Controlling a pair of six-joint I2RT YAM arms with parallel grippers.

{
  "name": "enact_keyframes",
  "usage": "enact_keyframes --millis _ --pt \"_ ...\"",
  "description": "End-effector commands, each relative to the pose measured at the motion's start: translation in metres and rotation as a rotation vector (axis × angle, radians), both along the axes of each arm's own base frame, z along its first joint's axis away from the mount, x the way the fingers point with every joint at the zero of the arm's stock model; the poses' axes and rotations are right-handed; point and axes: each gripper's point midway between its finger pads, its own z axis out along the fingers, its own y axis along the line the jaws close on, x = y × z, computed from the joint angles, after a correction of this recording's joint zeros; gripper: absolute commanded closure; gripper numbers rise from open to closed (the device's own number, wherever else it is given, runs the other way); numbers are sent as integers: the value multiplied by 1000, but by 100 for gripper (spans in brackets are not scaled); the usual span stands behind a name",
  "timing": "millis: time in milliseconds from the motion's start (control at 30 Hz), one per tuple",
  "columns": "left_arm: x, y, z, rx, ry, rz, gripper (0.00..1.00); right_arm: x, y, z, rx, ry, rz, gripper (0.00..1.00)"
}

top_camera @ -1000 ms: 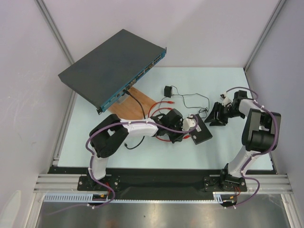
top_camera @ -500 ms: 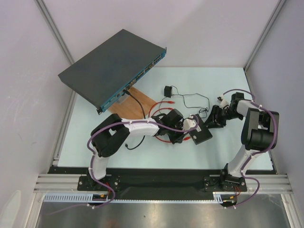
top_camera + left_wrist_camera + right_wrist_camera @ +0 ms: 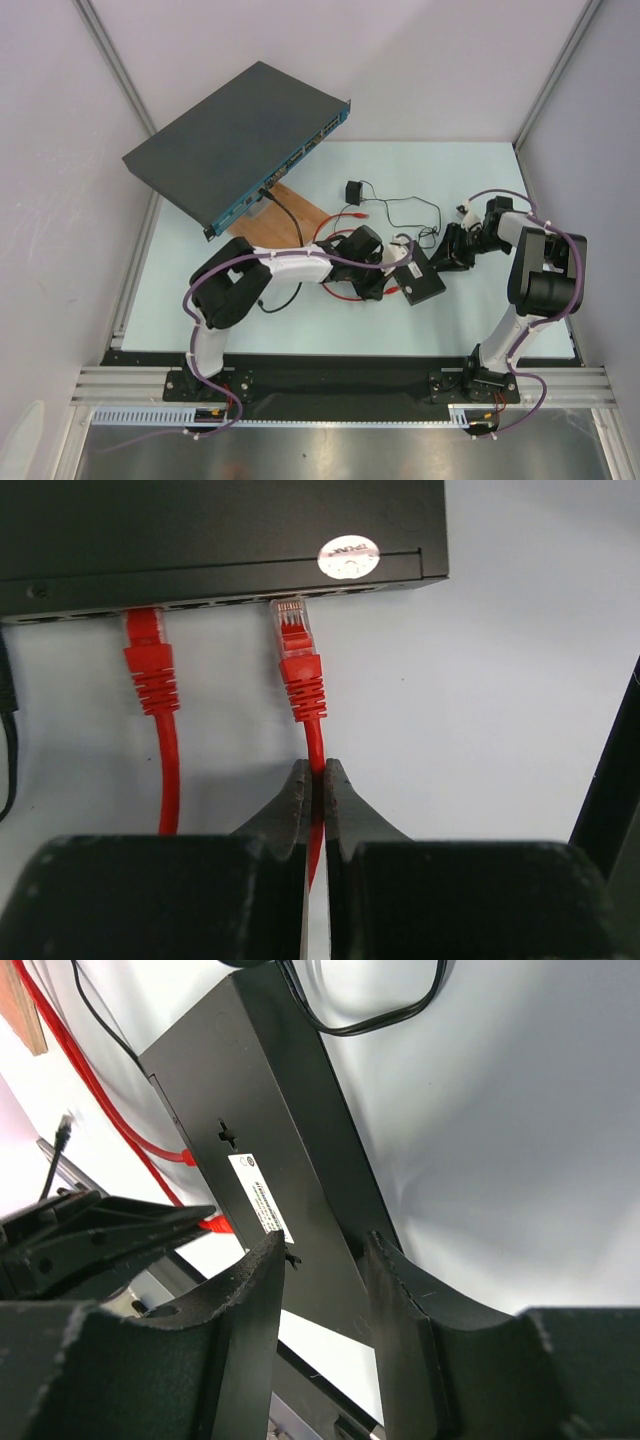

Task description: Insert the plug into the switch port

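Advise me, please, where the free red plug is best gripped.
On the red cable just behind the plug, coming from the side away from the switch: the clear tip faces the switch's edge and must stay free. The left gripper pinches there.

Bright, even light, soft shadows (close fingers (image 3: 150, 900) slightly blurred) — wrist views distort.

Three red plugs — the plug (image 3: 291, 615) ahead of the left gripper (image 3: 317, 770), another plug (image 3: 143, 628) leftward, a third loose on the table — one switch box (image 3: 200, 530), one rack unit (image 3: 235, 130).
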Motion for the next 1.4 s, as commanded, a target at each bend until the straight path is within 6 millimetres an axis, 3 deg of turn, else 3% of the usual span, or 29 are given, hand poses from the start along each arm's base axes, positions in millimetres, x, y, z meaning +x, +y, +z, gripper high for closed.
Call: enact_keyframes --millis 0,333,733,1367 --pt "15 -12 18 -76 23 36 100 -6 9 2 39 7 26 58" --pt "16 -15 21 -96 32 33 100 -7 13 2 62 20 16 58" --pt "0 -20 40 -158 17 -57 100 -7 17 3 55 22 -3 60" --pt "2 -23 53 -205 -6 -43 100 -13 20 -1 33 24 15 59"
